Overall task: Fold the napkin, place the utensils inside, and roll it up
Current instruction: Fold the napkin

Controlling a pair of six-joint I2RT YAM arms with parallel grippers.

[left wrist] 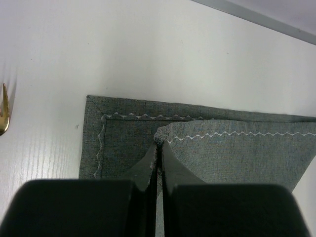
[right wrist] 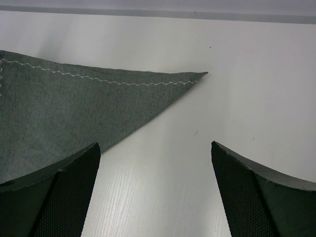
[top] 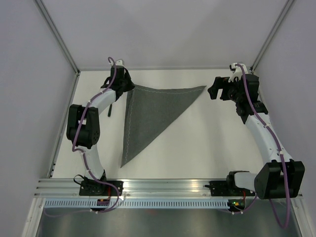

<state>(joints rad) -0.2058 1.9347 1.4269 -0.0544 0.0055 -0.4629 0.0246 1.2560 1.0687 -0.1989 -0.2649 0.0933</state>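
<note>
A white wood-grain tabletop sits between pale grey walls. Upper left, the left gripper is pinched closed on a corner of the dark grey felt-like napkin, which lies folded into a triangle mid-frame. Upper right, the right gripper is spread wide and empty.

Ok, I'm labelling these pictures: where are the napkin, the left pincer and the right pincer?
napkin [top: 150, 113], overhead view, middle of the folded triangle.
left pincer [left wrist: 157, 150], left wrist view, between its shut tips on the napkin corner.
right pincer [right wrist: 154, 148], right wrist view, midway between its open tips.
</note>
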